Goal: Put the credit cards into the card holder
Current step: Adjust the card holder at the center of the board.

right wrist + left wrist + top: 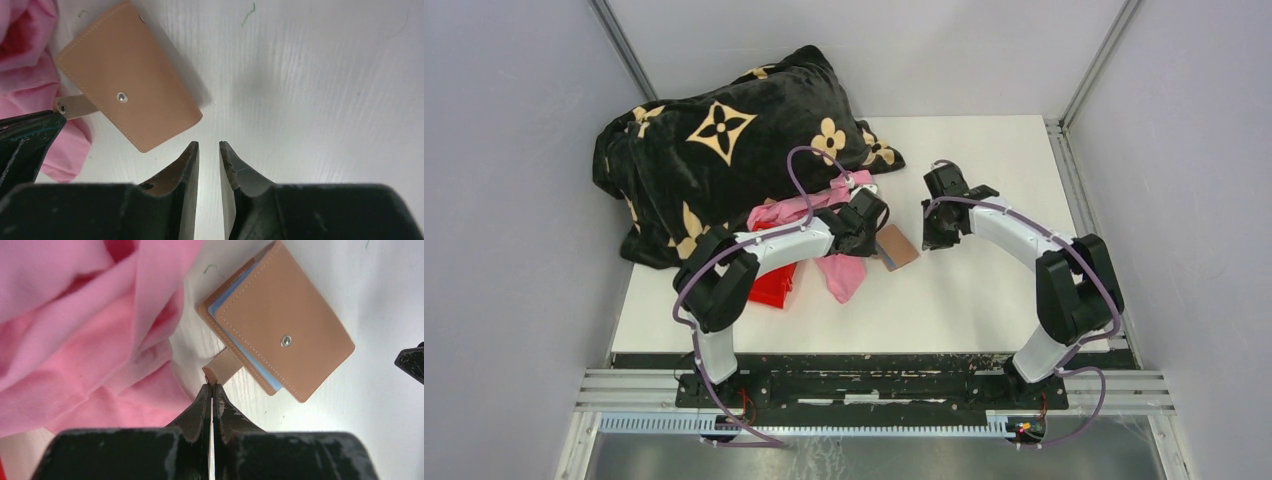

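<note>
Rails: bare metal rails (874,385) run along the near edge of the table, scuffed, with both arm bases bolted on.
Table: white table (984,290), matt, with a faint streaked grain; the wrist views show a few small green marks (248,14).
Left claw: the left claw (212,386) has its black fingers pressed together. Their tips meet the end of the wallet's tab; I cannot tell whether the tab is pinched.
Right claw: the right claw (209,145) has its fingers a narrow gap apart, with nothing between them. It hangs over bare table, just beside the wallet.
Wallet: tan leather wallet (282,320), folded shut and lying flat on the table between the two claws. It is smooth and rectangular, with pale stitching round the edge.
Stud: a small round metal stud (286,341) sits on the top flap.
Tab: a short leather tab (225,365) sticks out from one long side, unfastened.
Cards: thin light blue card edges (225,297) show between the wallet's covers; how many there are cannot be told.
Cloth: soft pink cloth (75,340), crumpled in folds, just left of the wallet.
Bag: a red bag (774,285), mostly hidden under the left arm.
Blanket: a black plush blanket (714,140) with tan flower shapes, heaped at the far left corner.
Walls: plain grey walls (514,150) on three sides, with metal posts in the far corners.
</note>
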